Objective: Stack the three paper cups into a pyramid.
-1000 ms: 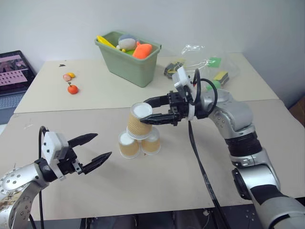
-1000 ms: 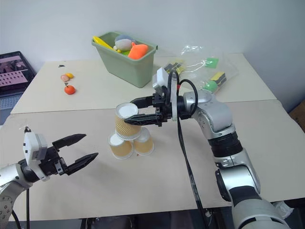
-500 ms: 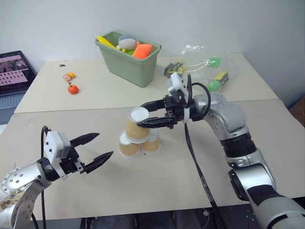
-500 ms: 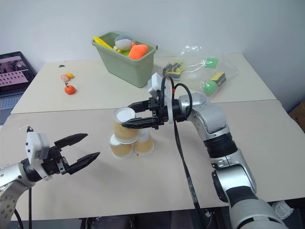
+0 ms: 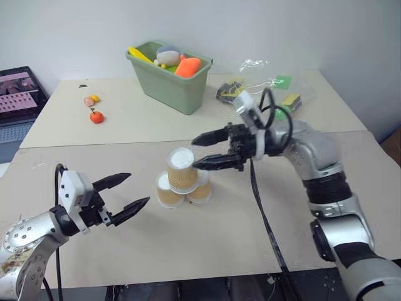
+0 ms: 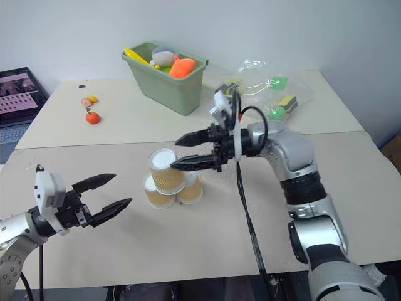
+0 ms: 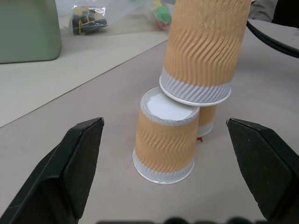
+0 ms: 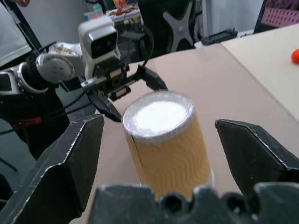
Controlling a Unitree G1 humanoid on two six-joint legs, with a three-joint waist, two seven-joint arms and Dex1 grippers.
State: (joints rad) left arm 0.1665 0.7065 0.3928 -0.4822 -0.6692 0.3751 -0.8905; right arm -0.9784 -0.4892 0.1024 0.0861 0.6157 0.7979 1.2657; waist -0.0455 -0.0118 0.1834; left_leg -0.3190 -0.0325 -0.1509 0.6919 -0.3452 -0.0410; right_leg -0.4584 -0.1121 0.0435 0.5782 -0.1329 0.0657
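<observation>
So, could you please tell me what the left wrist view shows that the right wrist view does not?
Left wrist view alone: both bottom cups, the near one, a green bin's wall and a clear bag of items. Right wrist view alone: the left gripper with jaws open, and a person's white sleeve behind it. Both share the top cup, upside down, and the tan table.

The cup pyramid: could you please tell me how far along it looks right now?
Done: the top cup sits upside down on the two base cups, forming the pyramid. In hand: nothing; the right claw stands open beside the top cup, and the left claw is open, apart. Left: only backing away.
</observation>
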